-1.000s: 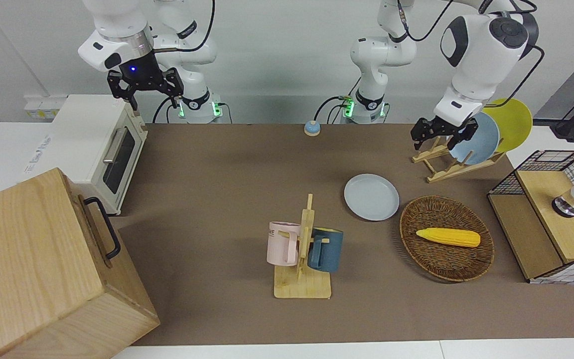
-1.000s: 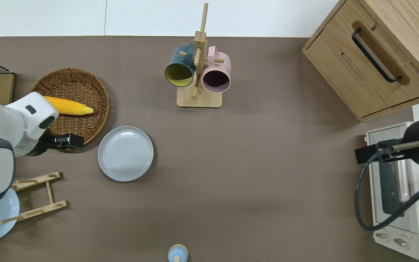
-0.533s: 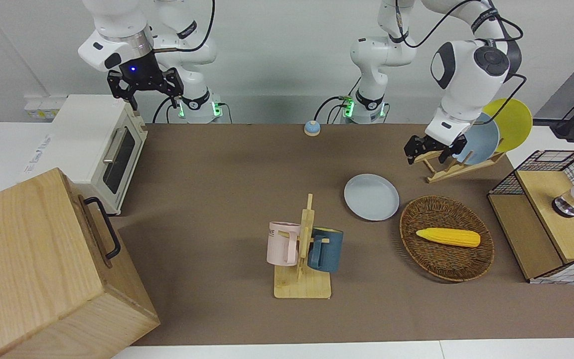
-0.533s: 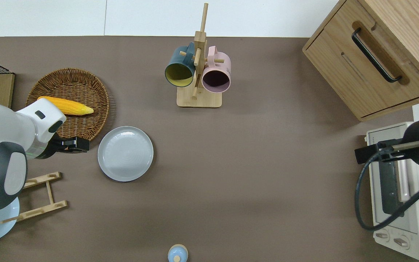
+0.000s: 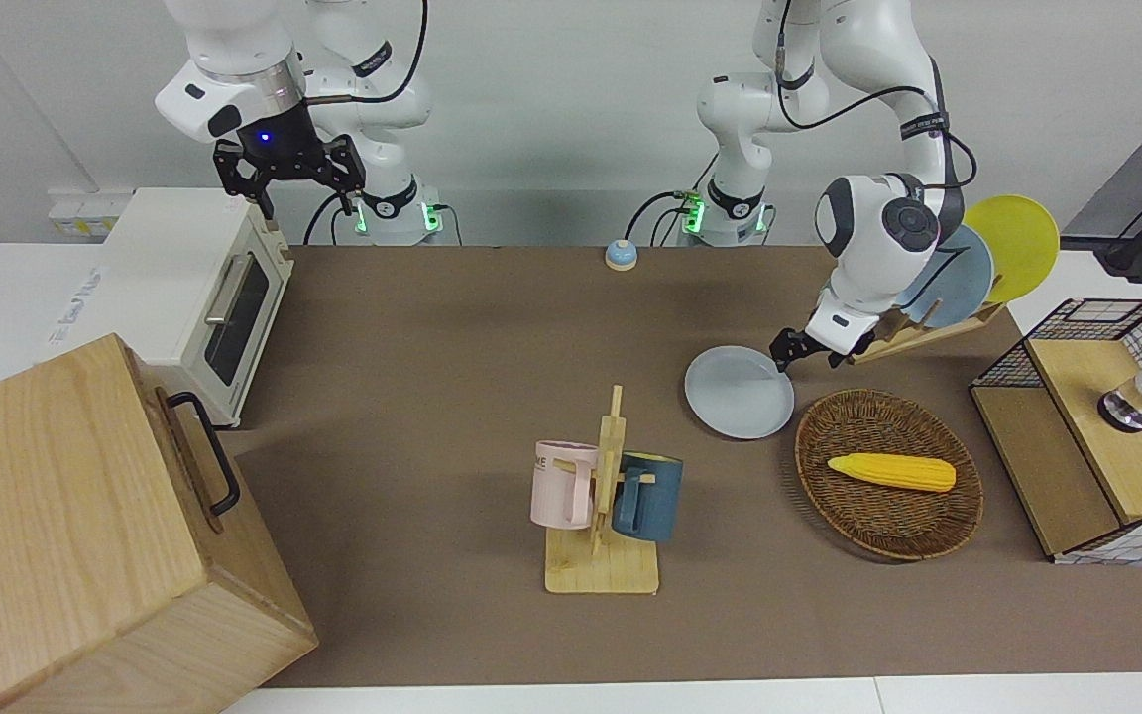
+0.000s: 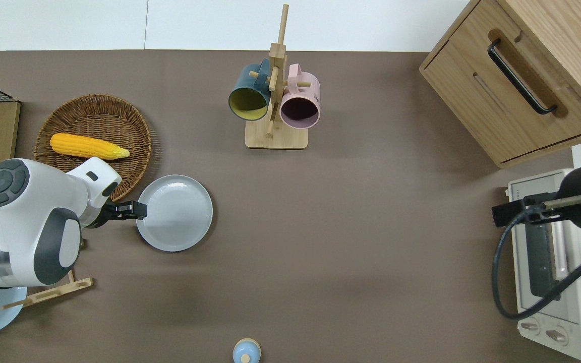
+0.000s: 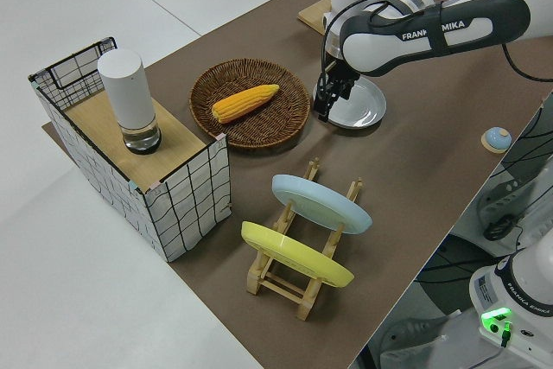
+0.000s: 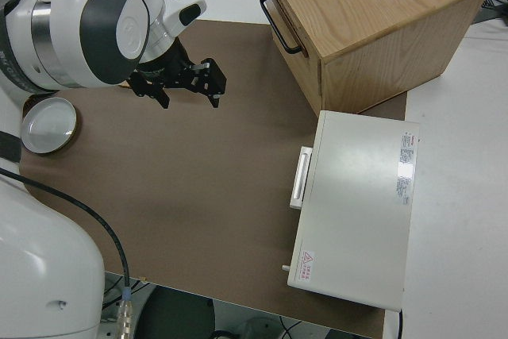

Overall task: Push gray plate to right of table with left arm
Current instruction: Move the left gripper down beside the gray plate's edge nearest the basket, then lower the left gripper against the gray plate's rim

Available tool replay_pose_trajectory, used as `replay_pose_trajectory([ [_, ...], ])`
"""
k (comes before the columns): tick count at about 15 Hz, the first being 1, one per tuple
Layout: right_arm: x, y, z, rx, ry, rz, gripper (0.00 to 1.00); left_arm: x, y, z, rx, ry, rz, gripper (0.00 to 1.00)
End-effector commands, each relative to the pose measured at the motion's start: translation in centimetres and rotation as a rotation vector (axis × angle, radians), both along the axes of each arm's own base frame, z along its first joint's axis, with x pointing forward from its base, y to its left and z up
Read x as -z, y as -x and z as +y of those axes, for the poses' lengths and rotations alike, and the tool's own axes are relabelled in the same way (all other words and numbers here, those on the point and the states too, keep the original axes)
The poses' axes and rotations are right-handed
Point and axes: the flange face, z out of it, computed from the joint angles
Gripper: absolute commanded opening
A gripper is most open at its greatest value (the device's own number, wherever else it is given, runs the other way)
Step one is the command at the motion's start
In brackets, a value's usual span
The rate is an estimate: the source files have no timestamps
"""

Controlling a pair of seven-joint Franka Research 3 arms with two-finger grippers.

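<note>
Left gripper (image 6: 136, 210): low at the rim of the gray plate (image 6: 177, 214), on the edge toward the left arm's end of the table (image 6: 351, 252); in the overhead view its tip overlaps the rim. Contact with the plate can't be confirmed.
Left fingers: spread apart.
Gray plate: flat on the table, directly off the fingertips toward the right arm's end.
Wicker basket (image 6: 119, 113): just beside the fingers, farther from the robots; the plate's rim lies close to the basket's edge. A corn cob (image 6: 89, 146) lies in it.
Plate rack (image 5: 913, 332): beside the fingers, nearer to the robots; holds a blue plate (image 7: 321, 203) and a yellow plate (image 7: 294, 254).
Mug rack (image 6: 275, 108): well apart from the fingers, toward mid-table, farther from the robots; a pink and a blue mug hang on it.
Right gripper (image 5: 290, 171): parked, fingers spread apart, holding nothing.
</note>
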Motion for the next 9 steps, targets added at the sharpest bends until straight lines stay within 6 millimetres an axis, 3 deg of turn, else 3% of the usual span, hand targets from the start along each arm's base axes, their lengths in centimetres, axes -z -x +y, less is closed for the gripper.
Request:
replay_pose_trajectory([
  [1,-0.4,0.4,-0.3,-0.002,0.011,0.004,0.996,1.7,0.7,-0.1,-0.031,0.026,-0.003,0.98],
  [9,-0.4,0.4,-0.3,-0.002,0.011,0.004,0.996,4.7,1.2,-0.2,-0.043,0.032,0.015,0.95],
])
